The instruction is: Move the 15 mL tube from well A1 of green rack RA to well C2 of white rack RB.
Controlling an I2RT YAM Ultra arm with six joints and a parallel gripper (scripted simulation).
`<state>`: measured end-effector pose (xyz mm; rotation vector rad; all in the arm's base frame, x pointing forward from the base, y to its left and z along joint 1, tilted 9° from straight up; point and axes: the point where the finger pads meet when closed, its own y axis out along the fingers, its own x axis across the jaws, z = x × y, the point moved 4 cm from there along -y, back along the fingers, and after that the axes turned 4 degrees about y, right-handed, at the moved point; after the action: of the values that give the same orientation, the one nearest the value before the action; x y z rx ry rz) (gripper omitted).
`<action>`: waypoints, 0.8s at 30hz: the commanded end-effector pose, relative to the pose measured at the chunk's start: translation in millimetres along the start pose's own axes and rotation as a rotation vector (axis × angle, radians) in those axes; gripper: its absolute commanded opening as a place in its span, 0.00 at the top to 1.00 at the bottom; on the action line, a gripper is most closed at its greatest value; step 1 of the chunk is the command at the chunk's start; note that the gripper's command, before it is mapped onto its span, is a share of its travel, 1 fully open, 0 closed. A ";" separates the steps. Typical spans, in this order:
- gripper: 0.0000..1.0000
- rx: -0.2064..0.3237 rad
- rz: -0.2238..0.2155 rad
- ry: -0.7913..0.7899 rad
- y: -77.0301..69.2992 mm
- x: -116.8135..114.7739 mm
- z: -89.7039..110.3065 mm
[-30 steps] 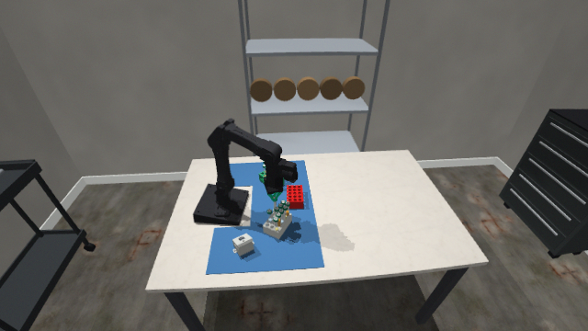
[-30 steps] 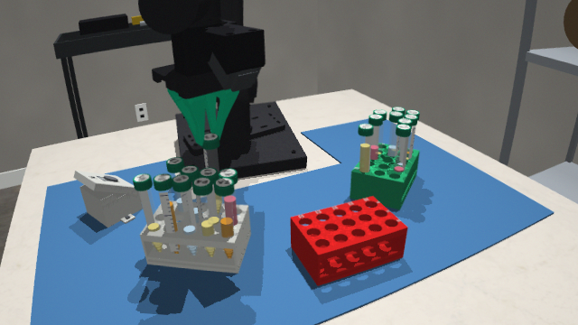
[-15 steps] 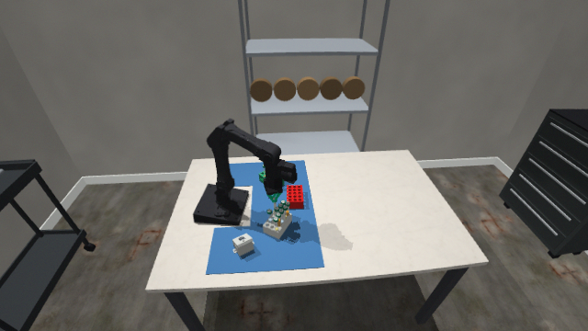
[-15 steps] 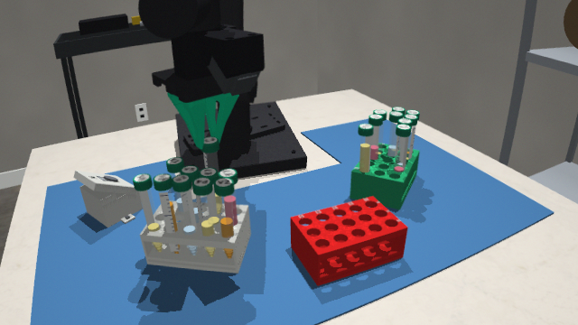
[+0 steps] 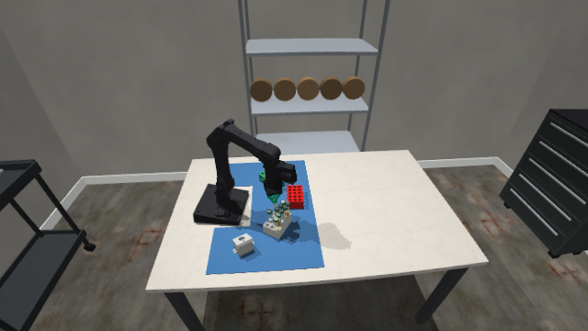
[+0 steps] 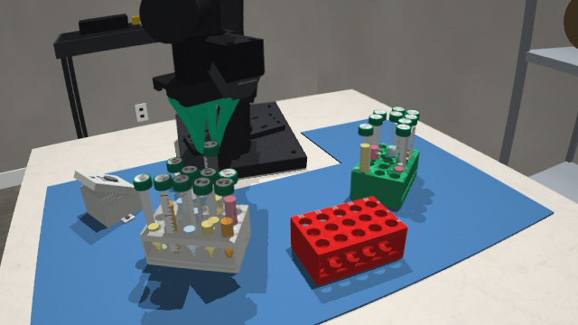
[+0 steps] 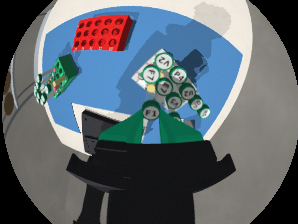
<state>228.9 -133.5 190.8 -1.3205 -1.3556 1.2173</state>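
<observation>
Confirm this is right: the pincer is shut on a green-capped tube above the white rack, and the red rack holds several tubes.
One thing is wrong: the red rack holds no tubes; the exterior view shows every well empty. The pincer is indeed shut on a green-capped tube above the white rack.
</observation>
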 end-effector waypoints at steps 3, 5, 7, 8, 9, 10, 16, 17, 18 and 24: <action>1.00 -0.011 0.007 0.001 -1.0 -0.9 -0.5; 1.00 -0.011 0.007 0.001 -0.5 -0.9 -0.4; 1.00 -0.011 0.007 0.001 0.0 -0.8 -0.4; 1.00 -0.011 0.007 0.001 0.5 -0.8 -0.3; 1.00 -0.011 0.007 0.001 1.0 -0.8 -0.2; 1.00 -0.011 0.007 0.001 1.5 -0.8 -0.1; 1.00 -0.011 0.007 0.001 4.5 -0.6 0.1; 1.00 -0.011 0.007 0.001 5.0 -0.6 0.1; 1.00 -0.011 0.007 0.001 5.5 -0.5 0.1; 1.00 -0.011 0.007 0.001 7.5 -0.4 0.2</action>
<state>229.6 -134.0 181.0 -1.3242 -1.3565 1.2161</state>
